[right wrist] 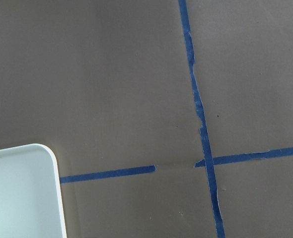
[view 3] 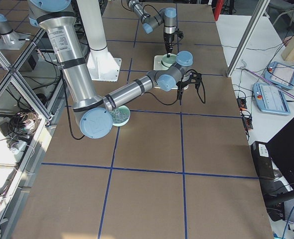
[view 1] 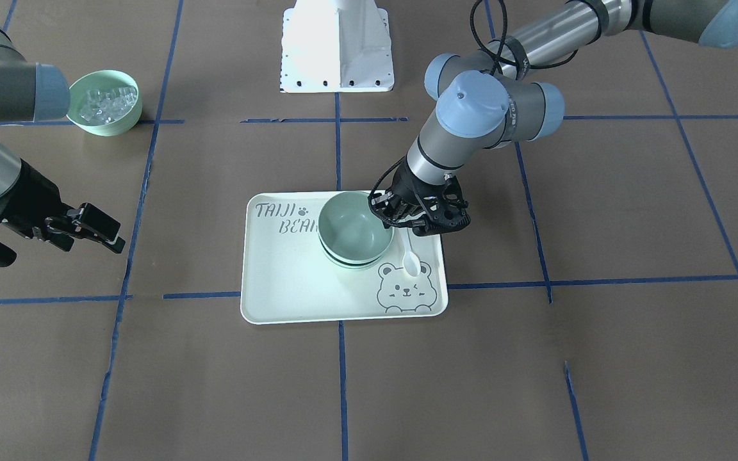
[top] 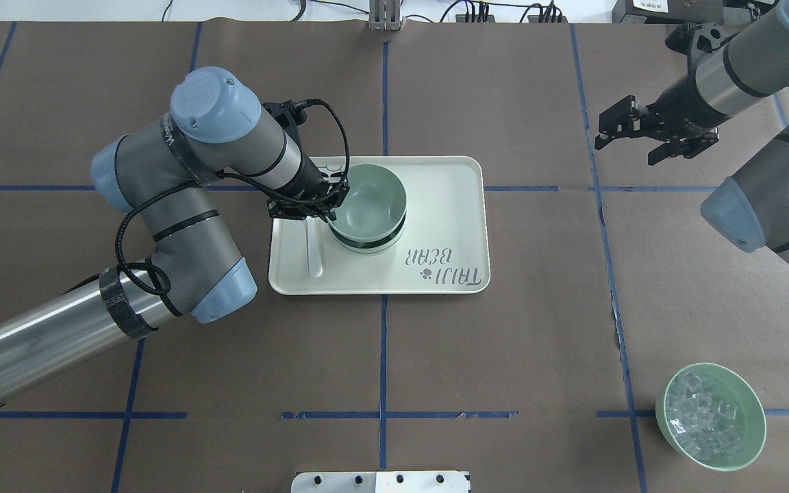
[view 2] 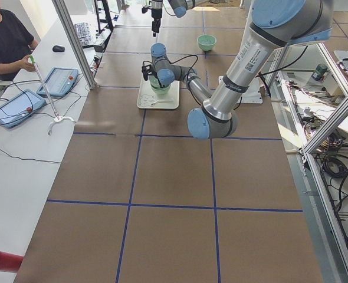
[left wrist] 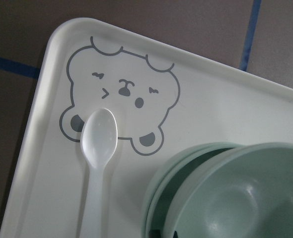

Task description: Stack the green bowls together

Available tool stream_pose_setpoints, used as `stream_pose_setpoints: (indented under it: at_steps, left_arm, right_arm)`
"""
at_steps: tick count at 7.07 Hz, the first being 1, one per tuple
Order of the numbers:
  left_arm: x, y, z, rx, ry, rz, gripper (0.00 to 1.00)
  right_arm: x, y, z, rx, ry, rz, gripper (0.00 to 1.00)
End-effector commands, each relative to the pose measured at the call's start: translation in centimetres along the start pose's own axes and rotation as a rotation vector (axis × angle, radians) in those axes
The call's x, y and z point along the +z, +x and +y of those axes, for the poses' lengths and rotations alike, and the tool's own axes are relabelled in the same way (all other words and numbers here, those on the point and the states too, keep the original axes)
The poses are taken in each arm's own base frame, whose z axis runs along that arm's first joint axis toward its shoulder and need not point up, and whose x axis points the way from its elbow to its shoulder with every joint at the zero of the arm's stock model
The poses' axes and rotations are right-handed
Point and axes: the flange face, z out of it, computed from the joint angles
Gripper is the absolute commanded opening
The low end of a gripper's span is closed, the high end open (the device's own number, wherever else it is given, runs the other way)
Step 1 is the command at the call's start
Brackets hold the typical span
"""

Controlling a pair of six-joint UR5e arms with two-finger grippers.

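Observation:
The green bowls (view 1: 353, 230) sit nested in one stack on the pale bear-print tray (view 1: 292, 288); they also show in the overhead view (top: 367, 205). My left gripper (view 1: 389, 214) is at the stack's rim on the spoon side and looks shut on the top bowl's rim (top: 334, 202). In the left wrist view the top bowl (left wrist: 246, 193) sits slightly off-centre over the lower ones (left wrist: 161, 198). My right gripper (top: 631, 137) is open and empty, hanging over bare table far to the tray's side.
A white plastic spoon (view 1: 411, 256) lies on the tray beside the stack, over the bear print (left wrist: 121, 94). A like green bowl with clear cubes (top: 709, 416) stands near my right arm. The white robot base plate (view 1: 337, 45) is at the robot's edge.

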Motion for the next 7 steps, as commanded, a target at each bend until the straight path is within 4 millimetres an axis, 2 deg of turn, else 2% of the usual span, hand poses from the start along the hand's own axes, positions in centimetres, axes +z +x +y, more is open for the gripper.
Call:
stream_pose_setpoints:
  at_steps: [1, 2, 3, 4, 5, 7]
  left_arm:
    - [0.1, 0.7, 1.1, 0.023, 0.029, 0.008, 1.00]
    - [-1.2, 0.7, 0.2, 0.028, 0.043, 0.022, 1.00]
    - [-3.9, -0.7, -1.5, 0.093, 0.081, 0.029, 1.00]
    - [-6.5, -5.6, -2.2, 0.163, 0.088, 0.025, 1.00]
    - [-10.7, -10.7, -4.4, 0.261, 0.115, 0.017, 1.00]
    - [-15.8, -23.1, -9.2, 0.434, 0.158, -0.082, 1.00]
  right_arm:
    - [-0.1, 0.0, 0.0, 0.001, 0.001, 0.000, 1.00]
    - [-0.1, 0.0, 0.0, 0.000, 0.001, -0.001, 1.00]
    - [-0.3, 0.1, -0.1, 0.004, 0.000, -0.003, 1.00]
    - [-1.6, 1.3, -1.2, 0.028, 0.008, -0.009, 1.00]
    - [-2.4, 4.0, -1.9, 0.009, 0.011, 0.001, 1.00]
    - [-3.6, 14.2, -5.2, -0.135, 0.030, 0.081, 1.00]
